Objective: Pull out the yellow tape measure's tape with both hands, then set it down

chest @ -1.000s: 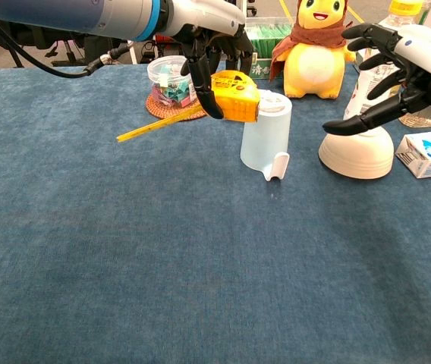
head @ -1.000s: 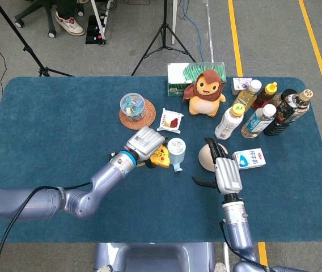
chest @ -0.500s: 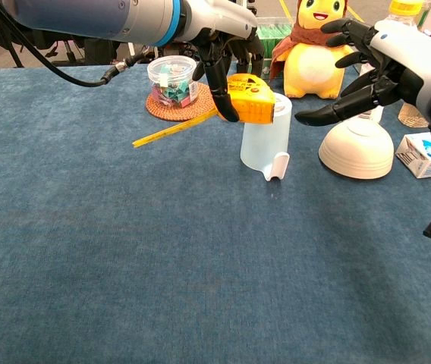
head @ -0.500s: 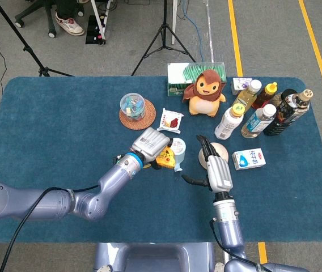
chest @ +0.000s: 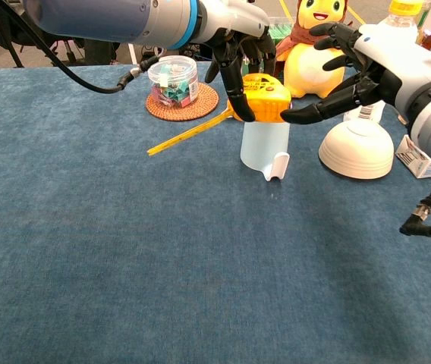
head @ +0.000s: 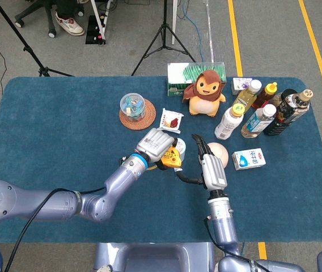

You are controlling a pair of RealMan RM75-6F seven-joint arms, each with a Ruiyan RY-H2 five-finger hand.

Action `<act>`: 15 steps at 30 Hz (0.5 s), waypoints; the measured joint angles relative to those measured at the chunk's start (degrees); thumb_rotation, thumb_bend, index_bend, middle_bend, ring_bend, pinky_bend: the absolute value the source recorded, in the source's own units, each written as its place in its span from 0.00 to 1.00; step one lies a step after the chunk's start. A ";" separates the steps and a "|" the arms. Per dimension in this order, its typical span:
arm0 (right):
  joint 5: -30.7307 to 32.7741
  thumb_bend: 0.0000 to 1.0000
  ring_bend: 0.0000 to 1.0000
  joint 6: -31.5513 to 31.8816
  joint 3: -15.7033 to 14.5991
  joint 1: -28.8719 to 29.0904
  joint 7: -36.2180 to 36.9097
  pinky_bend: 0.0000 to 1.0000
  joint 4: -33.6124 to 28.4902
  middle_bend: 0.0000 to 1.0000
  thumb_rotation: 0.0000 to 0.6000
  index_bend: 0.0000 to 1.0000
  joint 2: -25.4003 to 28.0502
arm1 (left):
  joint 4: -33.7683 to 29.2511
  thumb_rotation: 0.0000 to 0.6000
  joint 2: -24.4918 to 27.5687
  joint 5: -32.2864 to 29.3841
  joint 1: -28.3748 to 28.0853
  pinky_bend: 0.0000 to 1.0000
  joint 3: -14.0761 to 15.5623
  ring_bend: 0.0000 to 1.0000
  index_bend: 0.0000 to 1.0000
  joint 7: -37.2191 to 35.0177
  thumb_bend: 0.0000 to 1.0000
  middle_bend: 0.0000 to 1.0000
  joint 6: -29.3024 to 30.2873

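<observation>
Your left hand (head: 156, 144) has a silver-white shell on its back and black fingers (chest: 240, 87). Just behind it sits a blue wrist ring (head: 139, 160), then a glossy grey-blue arm (head: 87, 199) with a black cable (head: 33, 205) running along it. Your right hand (head: 209, 168) matches: pale silver back, black fingers, grey forearm (head: 220, 220), and a thin black cable (chest: 426, 227) near the wrist.
</observation>
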 measured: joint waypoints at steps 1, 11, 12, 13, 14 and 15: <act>0.05 0.15 0.15 0.06 0.07 0.09 0.07 0.27 0.04 0.07 0.92 0.00 -0.09 | 0.02 0.94 -0.12 -0.07 -0.05 0.55 -0.16 0.42 0.60 0.00 0.25 0.49 0.08; 0.80 0.15 0.15 -0.09 0.41 0.65 0.97 0.27 0.82 0.08 0.92 0.00 -0.43 | -0.28 0.93 -0.57 -0.94 -0.27 0.55 -1.06 0.42 0.60 -0.24 0.25 0.49 -0.18; 0.88 0.15 0.15 -0.11 0.43 0.71 1.05 0.27 0.96 0.08 0.92 0.00 -0.47 | -0.37 0.93 -0.50 -1.02 -0.25 0.55 -1.10 0.42 0.60 -0.29 0.25 0.49 -0.28; 0.96 0.15 0.15 -0.14 0.44 0.74 1.10 0.27 1.03 0.08 0.92 0.00 -0.50 | -0.46 0.93 -0.43 -1.06 -0.22 0.55 -1.15 0.42 0.60 -0.37 0.25 0.49 -0.33; 1.04 0.15 0.15 -0.16 0.46 0.78 1.17 0.27 1.10 0.08 0.92 0.00 -0.53 | -0.56 0.94 -0.35 -1.09 -0.19 0.55 -1.19 0.42 0.60 -0.44 0.25 0.49 -0.39; 1.11 0.15 0.15 -0.17 0.48 0.82 1.21 0.27 1.20 0.08 0.92 0.00 -0.56 | -0.67 0.94 -0.21 -1.11 -0.16 0.55 -1.23 0.42 0.60 -0.51 0.25 0.49 -0.51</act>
